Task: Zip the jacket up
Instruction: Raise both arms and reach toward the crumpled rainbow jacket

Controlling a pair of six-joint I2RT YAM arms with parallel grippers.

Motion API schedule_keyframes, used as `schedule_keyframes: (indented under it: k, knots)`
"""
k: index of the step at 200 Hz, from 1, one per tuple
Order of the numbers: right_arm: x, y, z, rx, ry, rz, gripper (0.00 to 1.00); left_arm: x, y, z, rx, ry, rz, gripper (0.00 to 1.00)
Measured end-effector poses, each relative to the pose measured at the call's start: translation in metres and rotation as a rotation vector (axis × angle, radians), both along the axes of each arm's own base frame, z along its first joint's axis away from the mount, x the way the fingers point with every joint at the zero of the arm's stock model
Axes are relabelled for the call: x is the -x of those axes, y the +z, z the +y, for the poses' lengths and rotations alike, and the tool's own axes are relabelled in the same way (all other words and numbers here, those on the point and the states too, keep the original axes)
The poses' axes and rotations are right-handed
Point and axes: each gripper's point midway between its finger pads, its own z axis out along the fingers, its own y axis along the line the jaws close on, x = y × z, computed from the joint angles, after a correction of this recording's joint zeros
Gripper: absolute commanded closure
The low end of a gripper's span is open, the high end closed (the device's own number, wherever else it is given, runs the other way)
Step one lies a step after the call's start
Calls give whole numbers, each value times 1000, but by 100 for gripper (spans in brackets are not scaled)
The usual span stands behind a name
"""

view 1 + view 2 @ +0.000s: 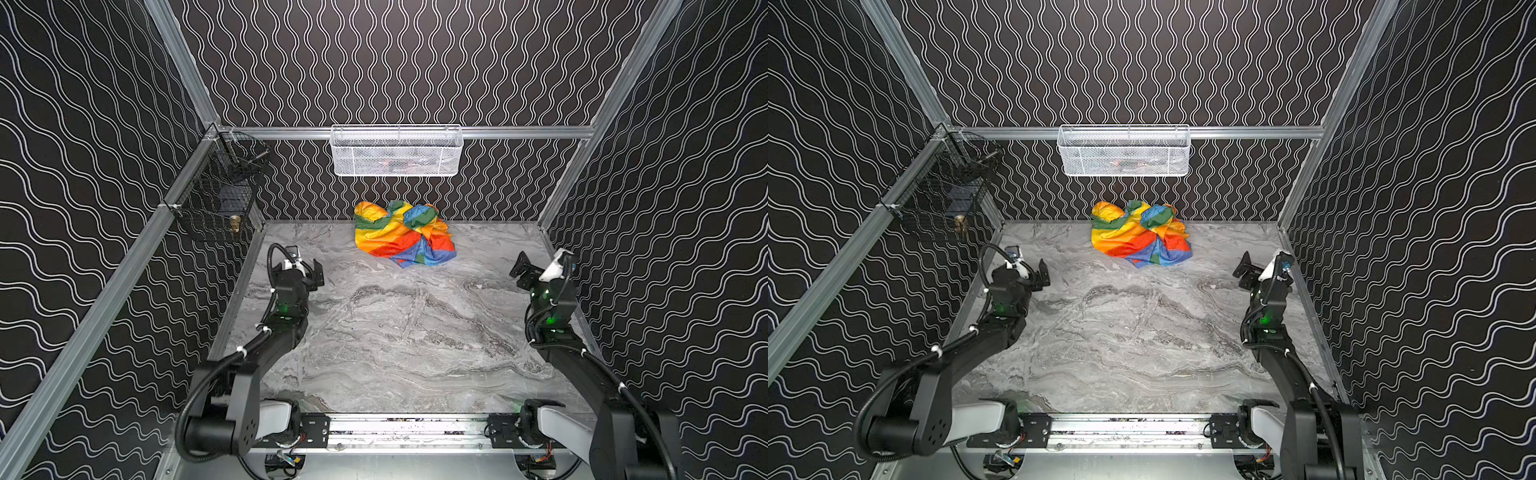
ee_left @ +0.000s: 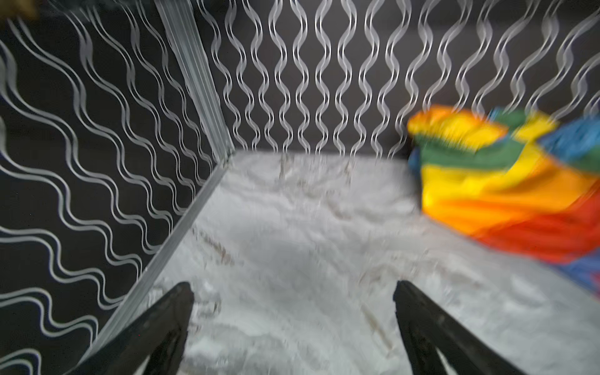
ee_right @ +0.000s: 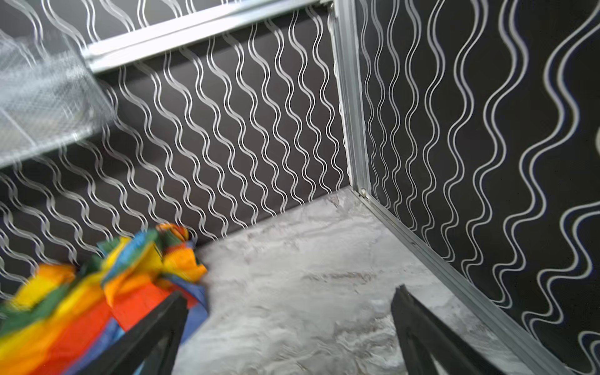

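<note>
Jacket (image 1: 403, 235) lies crumpled (zipper not discernible); left gripper (image 2: 292, 285) and right gripper (image 3: 291, 292) both spread, empty, well apart from it.

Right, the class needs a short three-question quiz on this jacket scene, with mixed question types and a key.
1. True or false: the left hand is gripping the jacket.
2. How does the jacket lie? A) crumpled by the back wall B) spread out flat C) folded neatly
3. Fill in: the jaws of the right hand stand ____.
Key: 1 false; 2 A; 3 open.
</note>
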Motion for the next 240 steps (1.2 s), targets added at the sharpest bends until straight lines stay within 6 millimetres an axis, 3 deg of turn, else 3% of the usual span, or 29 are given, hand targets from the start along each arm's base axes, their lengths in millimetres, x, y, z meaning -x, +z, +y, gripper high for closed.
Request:
schedule_keyframes:
  k: [26, 42, 80, 103, 127, 148, 166, 191, 240]
  knots:
    - [-11, 21, 6, -61, 34, 50, 1, 1, 58, -8, 121, -28, -97, 1]
    - [-21, 23, 10, -116, 61, 114, 1, 0, 77, -15, 187, -60, -100, 1]
    - [-49, 10, 25, -249, 147, 352, 1, 7, 80, -26, 292, -100, -11, 1]
    - [-49, -20, 42, -321, 226, 488, 1, 12, 78, -34, 345, -128, 46, 1]
    - [-13, -65, 50, -414, 235, 561, 1, 13, 65, -49, 400, -188, 123, 1]
    - [-2, -64, 49, -455, 224, 527, 1, 14, 43, -60, 443, -225, 211, 1]
    - [-11, -53, 48, -469, 236, 489, 2, 12, 25, -73, 481, -276, 281, 1]
    - [-35, -45, 55, -488, 296, 491, 11, 9, 4, -87, 543, -314, 379, 1]
    - [-77, -38, 88, -467, 420, 515, 17, 12, -29, -107, 639, -368, 526, 6]
